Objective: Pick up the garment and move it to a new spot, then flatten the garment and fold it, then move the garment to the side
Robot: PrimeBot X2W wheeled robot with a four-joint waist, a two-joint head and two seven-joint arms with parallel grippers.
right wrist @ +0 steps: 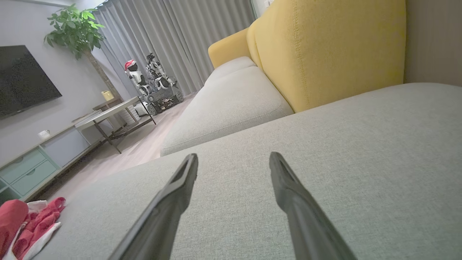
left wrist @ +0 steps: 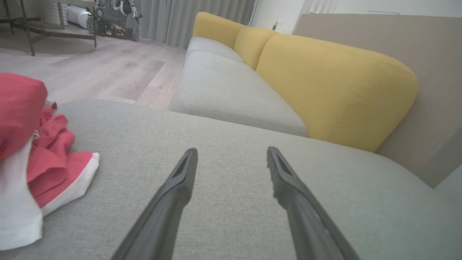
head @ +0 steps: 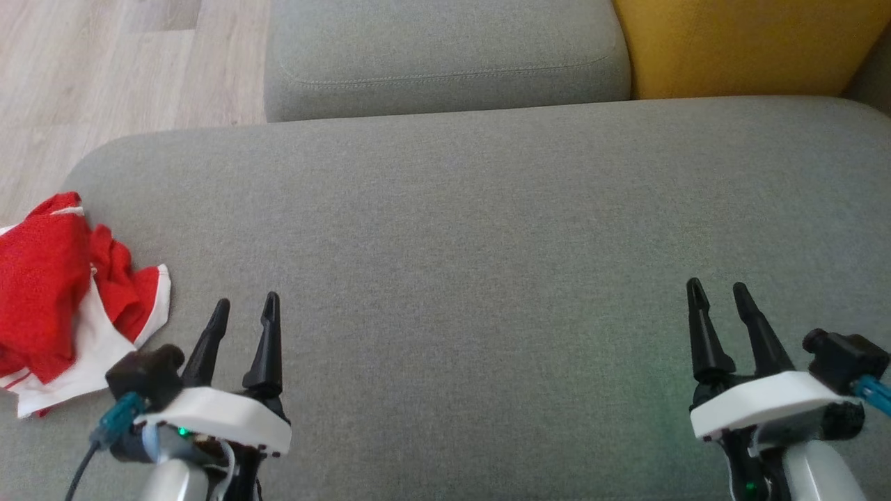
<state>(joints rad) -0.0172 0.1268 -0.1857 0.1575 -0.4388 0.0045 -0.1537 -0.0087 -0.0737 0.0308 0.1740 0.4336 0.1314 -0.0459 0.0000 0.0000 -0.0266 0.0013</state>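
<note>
Two pincers are held released and empty over the grey sofa seat [head: 487,229]: left pincer [head: 247,300], right pincer [head: 717,285]; the red-and-white garment [head: 62,299] is crumpled at the seat's left edge, just beside the left pincer; risk judged: only one layer may be caught by a shallow pinch, and the heap could be dragged off onto the floor [head: 104,69].

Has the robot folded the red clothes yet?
Not yet. Nothing looks done: the red-and-white garment lies crumpled at the left edge of the grey cushion. The left gripper and right gripper hold nothing, fingers spread. Picking up, flattening, folding and moving aside are all left.
</note>
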